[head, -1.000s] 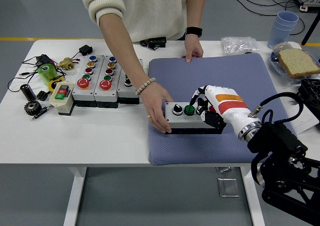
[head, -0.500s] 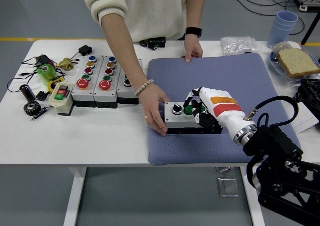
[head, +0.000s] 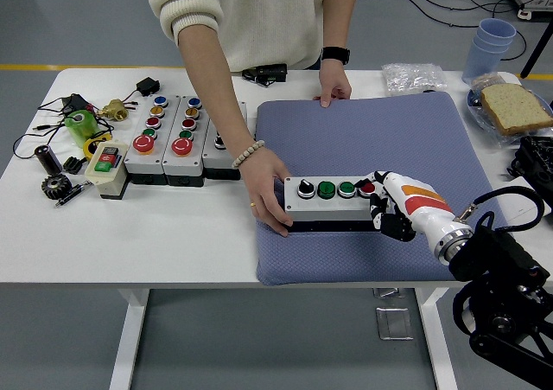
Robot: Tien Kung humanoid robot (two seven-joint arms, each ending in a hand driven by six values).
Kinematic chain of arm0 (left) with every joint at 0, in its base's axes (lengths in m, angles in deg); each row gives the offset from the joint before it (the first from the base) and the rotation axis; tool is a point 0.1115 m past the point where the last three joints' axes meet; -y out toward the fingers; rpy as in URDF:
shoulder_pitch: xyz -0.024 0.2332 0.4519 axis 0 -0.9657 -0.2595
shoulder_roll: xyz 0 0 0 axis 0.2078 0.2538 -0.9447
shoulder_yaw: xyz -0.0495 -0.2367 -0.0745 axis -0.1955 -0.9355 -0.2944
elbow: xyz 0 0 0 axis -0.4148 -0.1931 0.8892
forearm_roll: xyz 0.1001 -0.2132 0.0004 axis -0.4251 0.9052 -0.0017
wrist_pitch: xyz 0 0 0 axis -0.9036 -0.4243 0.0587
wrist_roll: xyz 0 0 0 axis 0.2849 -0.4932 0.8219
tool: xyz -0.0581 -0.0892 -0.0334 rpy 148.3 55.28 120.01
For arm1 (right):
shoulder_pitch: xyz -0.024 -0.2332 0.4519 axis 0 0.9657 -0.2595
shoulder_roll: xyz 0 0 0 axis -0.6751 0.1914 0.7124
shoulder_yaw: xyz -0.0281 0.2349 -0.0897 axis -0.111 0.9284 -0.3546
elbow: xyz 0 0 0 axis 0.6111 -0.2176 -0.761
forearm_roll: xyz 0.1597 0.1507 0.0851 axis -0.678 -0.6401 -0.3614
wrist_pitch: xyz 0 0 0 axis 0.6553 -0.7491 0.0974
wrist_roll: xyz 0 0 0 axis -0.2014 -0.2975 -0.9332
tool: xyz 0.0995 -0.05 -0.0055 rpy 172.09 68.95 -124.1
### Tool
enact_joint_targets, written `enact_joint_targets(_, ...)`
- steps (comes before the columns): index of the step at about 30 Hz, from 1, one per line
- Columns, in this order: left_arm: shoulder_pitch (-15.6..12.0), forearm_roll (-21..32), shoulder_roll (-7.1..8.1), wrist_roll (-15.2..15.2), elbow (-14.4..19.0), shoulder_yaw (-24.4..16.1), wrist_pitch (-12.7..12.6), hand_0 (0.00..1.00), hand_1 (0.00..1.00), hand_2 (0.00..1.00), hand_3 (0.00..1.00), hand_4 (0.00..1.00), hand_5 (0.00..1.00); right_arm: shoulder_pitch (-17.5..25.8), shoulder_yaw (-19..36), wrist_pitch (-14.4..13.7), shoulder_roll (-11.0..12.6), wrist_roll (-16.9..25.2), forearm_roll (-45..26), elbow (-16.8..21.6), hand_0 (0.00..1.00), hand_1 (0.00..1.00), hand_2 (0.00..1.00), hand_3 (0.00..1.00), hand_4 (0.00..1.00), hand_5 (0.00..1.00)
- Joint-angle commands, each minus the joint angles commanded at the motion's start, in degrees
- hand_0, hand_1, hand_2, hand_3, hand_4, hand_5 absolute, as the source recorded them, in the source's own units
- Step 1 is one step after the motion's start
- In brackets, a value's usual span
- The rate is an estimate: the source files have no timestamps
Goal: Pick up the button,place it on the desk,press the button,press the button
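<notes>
A grey button box (head: 333, 201) lies on the blue mat (head: 389, 122), with a black knob, two green buttons and a red button (head: 366, 188) on top. My right hand (head: 388, 207) is at the box's right end, fingers curled, right beside the red button and holding nothing. A person's hand (head: 268, 195) holds the box's left end. The person's other hand (head: 333, 87) rests on the mat's far edge. My left arm is out of view.
Three more button boxes (head: 164, 143) and a small red-green switch box (head: 108, 167) stand at the left, with a gear, green tape and cables. Blue cups (head: 491, 48), bread (head: 514, 106) and a plastic bag (head: 413, 77) are at the back right.
My right hand has drawn back to the right from over the box's top, uncovering the second green button and the red one. The person's hand stays on the box.
</notes>
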Motion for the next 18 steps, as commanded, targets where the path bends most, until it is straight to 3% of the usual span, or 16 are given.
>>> enact_joint_targets(6,0.1,-0.3,0.0,0.0,0.0,-0.2,0.0,0.548,0.421,0.424,0.428,0.258,0.423,0.0,1.6,-0.6,0.9,0.1,0.6,1.5,0.24,0.083,0.316,0.735,0.608,0.002)
enact_joint_targets(18,0.1,-0.1,0.0,0.0,0.0,-0.2,0.0,0.548,0.421,0.424,0.429,0.26,0.422,-1.7,-1.1,0.3,-0.9,0.0,0.6,-0.6,0.234,0.078,0.304,0.719,0.612,0.002)
